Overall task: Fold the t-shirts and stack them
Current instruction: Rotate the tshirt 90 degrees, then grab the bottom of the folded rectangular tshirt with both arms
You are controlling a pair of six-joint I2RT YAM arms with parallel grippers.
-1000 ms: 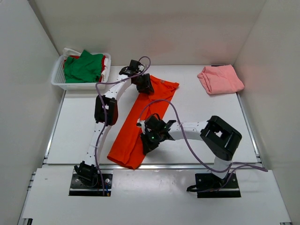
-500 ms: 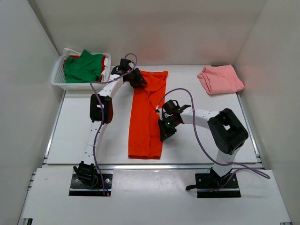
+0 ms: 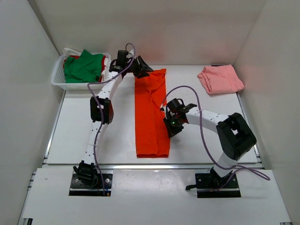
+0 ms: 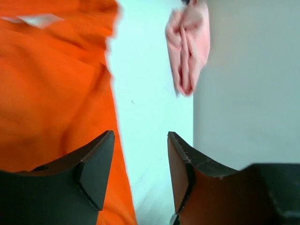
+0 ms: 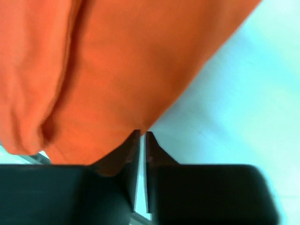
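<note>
Everything is carried by the white bench. The orange-red t-shirt is laid in its middle as a long narrow strip, its long axis directed from the near edge of the bench to the far edge. The white mesh basket is placed in the far left corner, with the green t-shirt heaped in it and a little of the red t-shirt shown beside that. The pink t-shirt is folded in the far right corner, well apart from the strip. The left jaws are found at the far end of the strip and are released: bare bench is seen between them. The right jaws are set on the right long edge, closer to the near hem, and are opening from a thin slit with the cloth just beyond their tips, so the edge is judged not to be grasped. For a fold across the long axis, the near hem is judged to be reached best by the right arm
</note>
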